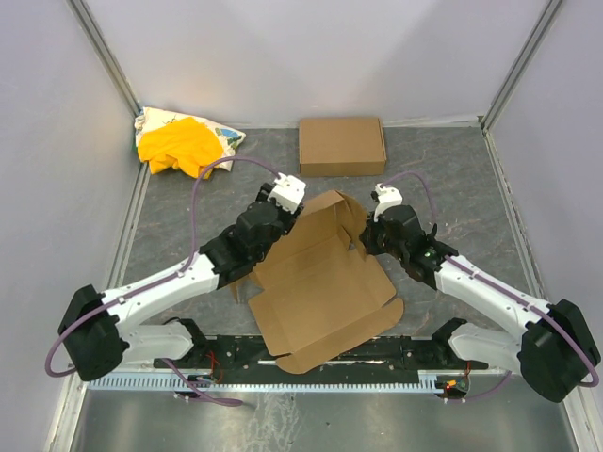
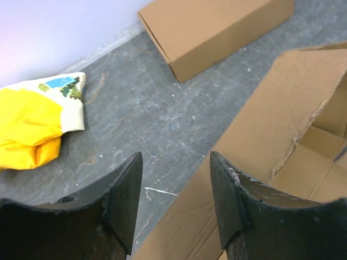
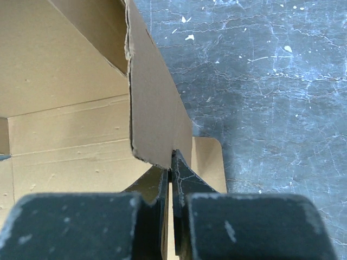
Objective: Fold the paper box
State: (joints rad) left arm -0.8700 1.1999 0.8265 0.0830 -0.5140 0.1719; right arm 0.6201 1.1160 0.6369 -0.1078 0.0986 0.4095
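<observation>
**Containers.** The paper box [image 1: 320, 282] lies unfolded at the centre of the table [image 1: 452, 179], extending toward 6 o'clock, where its near flap overlaps the arms' mounting rail. The broad base panel lies flat. At the 12 o'clock end, panels are raised into a partial tray, and bare inner and outer cardboard faces show. A second cardboard box [image 1: 342, 145], closed and flat, sits at 12 o'clock against the back wall, well apart from the paper box. A yellow cloth bundle [image 1: 184, 143] lies on a printed white fabric at 10 o'clock.

**Left arm.** The arm extends from its base at 8 o'clock toward the centre, with the wrist over the raised panel's 9 o'clock side. The left gripper [image 2: 174, 162] has its jaws partly open with nothing gripped. In the wrist view one finger [image 2: 227, 189] overlaps the panel; contact cannot be determined.

**Right arm.** The arm extends from 4 o'clock toward the centre. The right gripper [image 3: 171, 176] is clamped on the edge of an upright side wall of the paper box, at the tray's 3 o'clock side.
</observation>
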